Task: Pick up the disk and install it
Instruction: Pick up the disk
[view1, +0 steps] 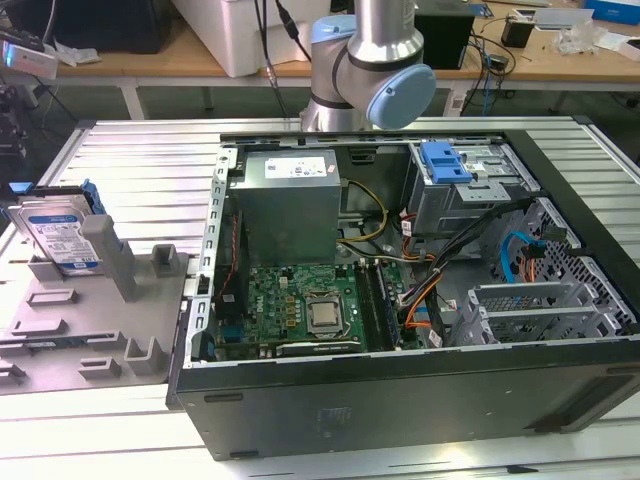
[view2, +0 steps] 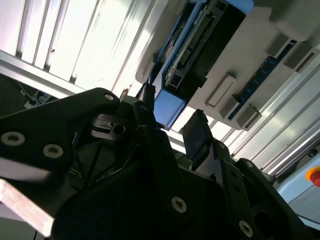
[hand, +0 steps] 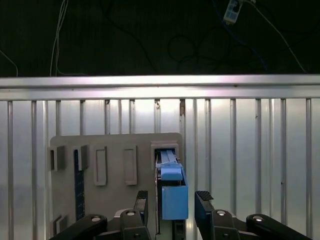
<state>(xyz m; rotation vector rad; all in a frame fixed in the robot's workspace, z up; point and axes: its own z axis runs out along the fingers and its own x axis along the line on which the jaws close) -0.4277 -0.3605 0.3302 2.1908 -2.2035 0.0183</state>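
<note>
1. The disk (view1: 60, 235), a flat silver-metal hard drive with a white-and-blue label and bright blue plastic side rails, stands on edge in a grey plastic fixture tray (view1: 120, 335). It is at the exterior view's left, and its label faces the camera.
2. The tray lies on a slatted aluminium table (view1: 150, 160), just beside an open black computer case (view1: 400, 410) that lies on its side.
3. Inside the case are a grey metal power-supply box (view1: 290, 205), a green motherboard (view1: 270, 300) and, towards the exterior view's right, a bare blue plastic bracket (view1: 445, 162) on the drive cage.
4. The silver and pale-blue robot arm (view1: 375, 70) rises behind the case, well apart from the disk.
5. In the first wrist view, the black gripper (hand: 172, 196) is part open and holds nothing. Its two fingers (hand: 142, 202) frame the disk's blue end (hand: 174, 202), which sits in a slot of the tray.
6. In the second wrist view, the same fingers (view2: 198, 131) stand apart. The blue rail shows in the gap between them, and the disk (view2: 192, 42) runs on beyond it.
7. No finger touches the disk in either wrist view.
</note>
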